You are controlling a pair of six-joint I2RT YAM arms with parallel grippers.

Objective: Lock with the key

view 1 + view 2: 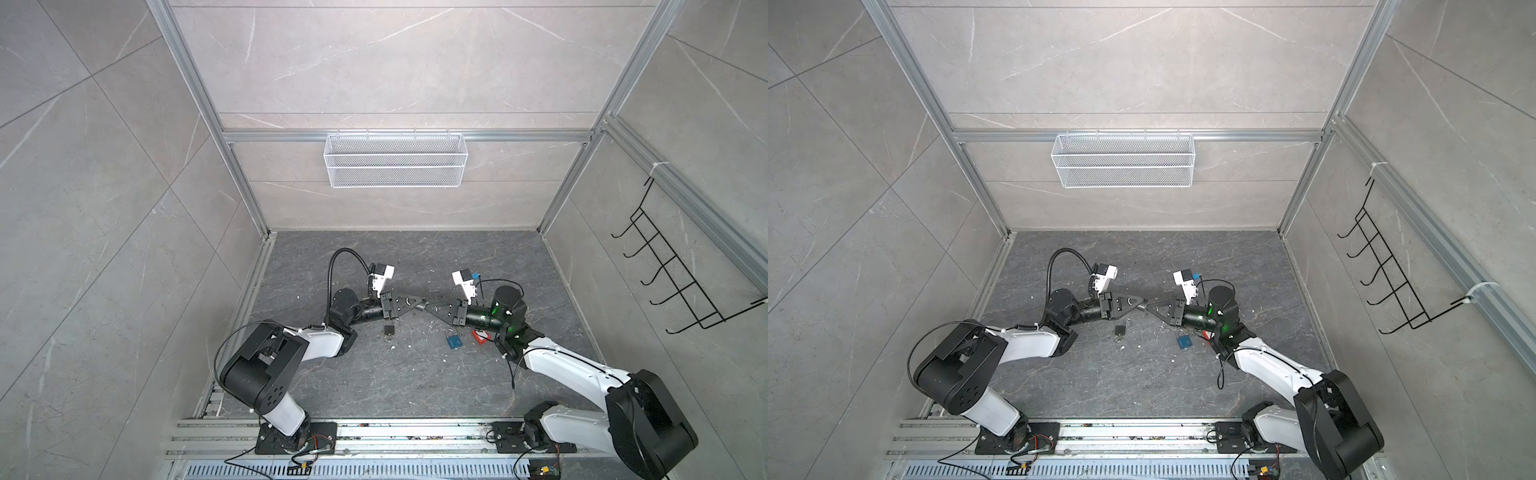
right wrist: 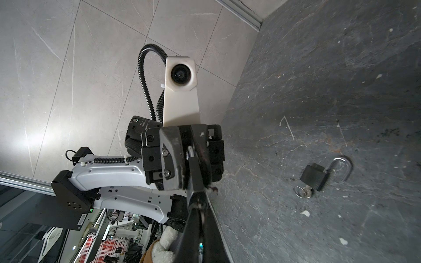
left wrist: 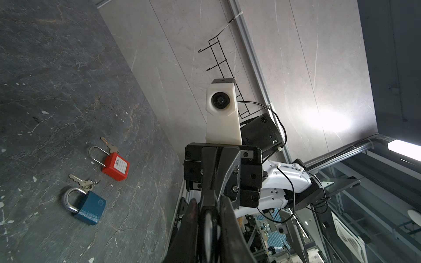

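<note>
**Grippers tip to tip above the tabletop, dark piece clamped on the left**

Holds both arms low over the dark stone tabletop [image 1: 374, 374], with the left gripper [image 1: 419, 304] and the right gripper [image 1: 431, 309] tip to tip near the middle in both top views. Clamps a small dark piece [image 2: 195, 169], silver loop at its far end, between the fingers of the left gripper. Looks like a padlock from the right wrist view, yet cannot say so for certain. Shows the right gripper clenched tight, fingertips touching the near end of that piece. Cannot tell of anything thin, such as a key, between those fingertips: too dark and too close.

Shows three padlocks flat on the tabletop, all apart from both grippers:
- Nearest the left arm, a black padlock [image 1: 389, 330], shackle swung open, with a ringed key [image 2: 306, 193] in its keyhole.
- Toward the right arm, a blue padlock [image 1: 455, 340], shackle shut, with a bunch of keys [image 3: 82, 181] just beside the shackle.
- Near the blue one, close under the right wrist, a red padlock [image 1: 481, 336] with a white label and a plain key [image 3: 109, 145] by its shackle.

On the back wall, a white wire basket [image 1: 395, 166] on the rail. On the right-hand wall, a black hook rack [image 1: 681, 274].
</note>
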